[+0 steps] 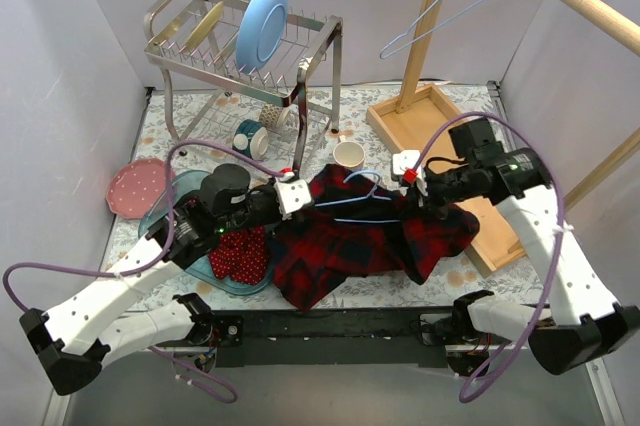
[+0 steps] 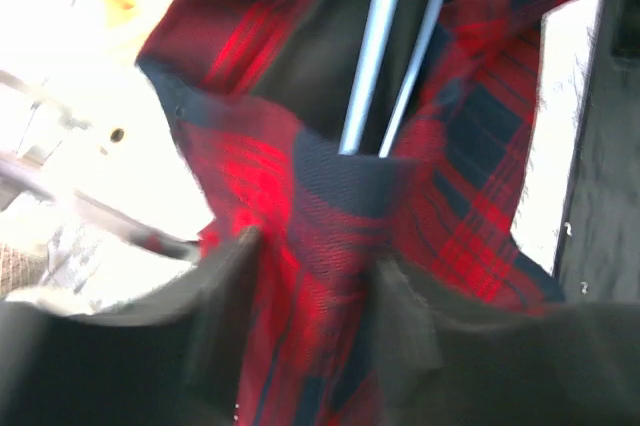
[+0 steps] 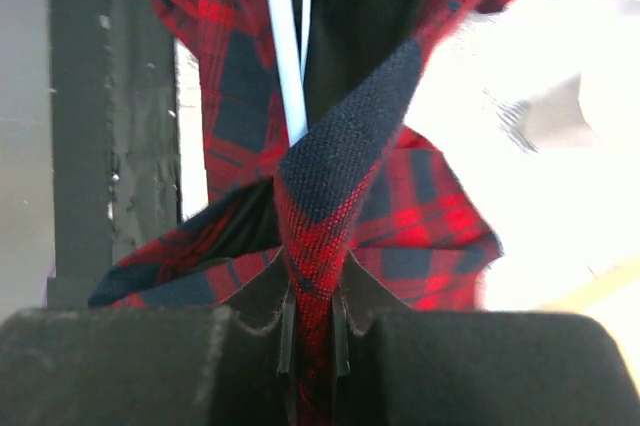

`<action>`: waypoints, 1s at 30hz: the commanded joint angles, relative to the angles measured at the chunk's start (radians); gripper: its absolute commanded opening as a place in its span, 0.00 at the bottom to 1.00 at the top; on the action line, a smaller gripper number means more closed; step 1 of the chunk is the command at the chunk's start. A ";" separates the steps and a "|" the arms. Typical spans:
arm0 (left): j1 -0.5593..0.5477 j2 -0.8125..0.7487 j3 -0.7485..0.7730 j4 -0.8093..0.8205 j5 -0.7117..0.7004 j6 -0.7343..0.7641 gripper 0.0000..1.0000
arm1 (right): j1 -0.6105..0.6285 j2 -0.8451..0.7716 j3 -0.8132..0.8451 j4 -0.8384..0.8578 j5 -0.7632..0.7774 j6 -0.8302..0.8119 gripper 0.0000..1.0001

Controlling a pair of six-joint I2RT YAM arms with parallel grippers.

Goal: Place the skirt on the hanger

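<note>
Table covered in pale floral cloth, boxed in by plain whitish walls on three sides. Back left: metal dish rack holding an upright blue plate; mugs sit under it and a cream cup is just in front. Pink dotted plate at the left edge. Right side: wooden tray with a wooden post and rail, spare wire hanger hanging from it. The skirt, red with white dots, lies crumpled on a clear teal plate front left, partly under the left arm; no gripper touches it. Plaid shirt spread mid-table, front edge at the black base bar, with the light blue hanger on its upper part. Only the top view shows skirt, rack and layout. Only the wrist views show the grips: left gripper has a thick fold of plaid filling the gap between its fingers and is opening, though the frame is blurry, with hanger wire running up behind the cloth. Right gripper is pinched tight on a narrow plaid fold, with the hanger wire just above the pinch.
</note>
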 commanded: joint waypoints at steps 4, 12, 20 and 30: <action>0.007 -0.180 -0.072 0.105 -0.163 -0.088 0.66 | -0.046 -0.138 0.245 0.006 0.083 0.157 0.01; 0.006 -0.203 -0.008 0.165 -0.225 -0.294 0.98 | -0.079 -0.180 0.192 0.085 0.131 0.250 0.01; 0.007 -0.116 0.101 0.146 -0.239 -0.594 0.98 | -0.131 -0.218 0.178 0.138 0.128 0.307 0.01; -0.006 0.076 0.233 0.072 -0.260 -0.817 0.98 | -0.139 -0.224 0.135 0.161 0.091 0.313 0.01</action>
